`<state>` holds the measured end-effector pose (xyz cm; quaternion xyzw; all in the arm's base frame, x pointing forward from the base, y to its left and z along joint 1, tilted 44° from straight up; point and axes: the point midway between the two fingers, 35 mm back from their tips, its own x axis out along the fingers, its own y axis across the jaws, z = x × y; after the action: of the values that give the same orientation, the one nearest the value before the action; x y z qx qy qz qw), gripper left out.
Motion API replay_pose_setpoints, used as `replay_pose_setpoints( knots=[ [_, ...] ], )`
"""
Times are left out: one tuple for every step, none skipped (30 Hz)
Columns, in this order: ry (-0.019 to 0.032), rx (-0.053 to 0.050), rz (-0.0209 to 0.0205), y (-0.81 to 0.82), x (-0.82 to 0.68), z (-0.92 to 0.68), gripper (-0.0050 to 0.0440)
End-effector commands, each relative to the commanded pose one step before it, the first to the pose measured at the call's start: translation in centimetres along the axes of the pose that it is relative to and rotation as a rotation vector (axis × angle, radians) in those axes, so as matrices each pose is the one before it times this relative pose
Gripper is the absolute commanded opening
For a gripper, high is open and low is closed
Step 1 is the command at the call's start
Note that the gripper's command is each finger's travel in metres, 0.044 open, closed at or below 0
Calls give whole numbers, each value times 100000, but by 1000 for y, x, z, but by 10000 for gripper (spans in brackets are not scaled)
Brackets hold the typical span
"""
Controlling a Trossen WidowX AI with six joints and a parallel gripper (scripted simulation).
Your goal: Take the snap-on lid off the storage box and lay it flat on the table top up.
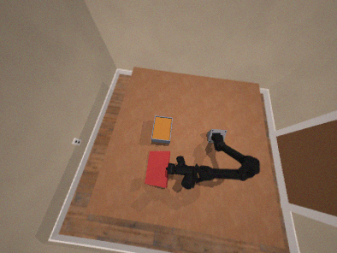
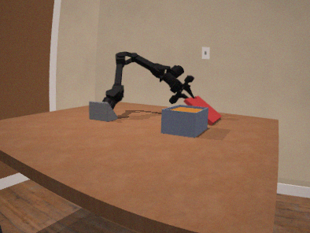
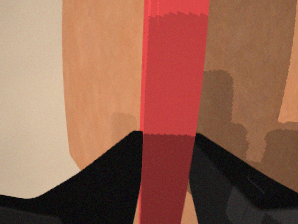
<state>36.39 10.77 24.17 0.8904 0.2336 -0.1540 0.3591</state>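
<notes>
The red lid (image 1: 156, 168) (image 2: 206, 105) (image 3: 172, 90) is off the box and held by one edge, tilted, with its far end low beside the box. My gripper (image 1: 168, 168) (image 2: 188, 94) (image 3: 165, 142) is shut on the lid's near edge. The blue-grey storage box (image 1: 162, 129) (image 2: 184, 120) stands open, showing an orange inside, a little apart from the lid. In the wrist view the lid runs as a red strip between the two black fingers over the brown table (image 3: 100, 63).
The arm's grey base (image 1: 215, 135) (image 2: 101, 111) sits on the brown table (image 1: 205, 98) (image 2: 118, 157) to the box's side. The table's edge drops to a wooden floor (image 1: 91, 158). A wall with a socket (image 2: 205, 53) stands behind.
</notes>
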Motion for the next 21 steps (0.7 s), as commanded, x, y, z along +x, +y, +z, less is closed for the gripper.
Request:
replay_pose_setpoints(
  knots=[
    [-751, -53, -6310, -2198, 951, 526, -50],
    [0, 0, 0, -61, 51, 0, -50],
    [0, 0, 0, -61, 51, 0, -50],
    [0, 0, 0, -61, 51, 0, -50],
    [0, 0, 0, -61, 51, 0, -50],
    [0, 0, 0, -61, 51, 0, -50],
    [0, 0, 0, -61, 51, 0, -50],
    [0, 0, 0, -61, 51, 0, -50],
    [0, 0, 0, -61, 51, 0, -50],
    [0, 0, 0, -61, 51, 0, -50],
    [0, 0, 0, -61, 51, 0, -50],
    [0, 0, 0, -61, 51, 0, -50],
    [0, 0, 0, -61, 51, 0, -50],
    [0, 0, 0, 0, 0, 0, -50],
    [0, 0, 0, 0, 0, 0, -50],
    [0, 0, 0, -108, 90, 0, -50],
    [0, 0, 0, -137, 116, 0, -50],
    [0, 0, 0, -61, 51, 0, -50],
    [0, 0, 0, -61, 51, 0, -50],
    [0, 0, 0, -61, 51, 0, -50],
    [0, 0, 0, -61, 51, 0, -50]
  ],
)
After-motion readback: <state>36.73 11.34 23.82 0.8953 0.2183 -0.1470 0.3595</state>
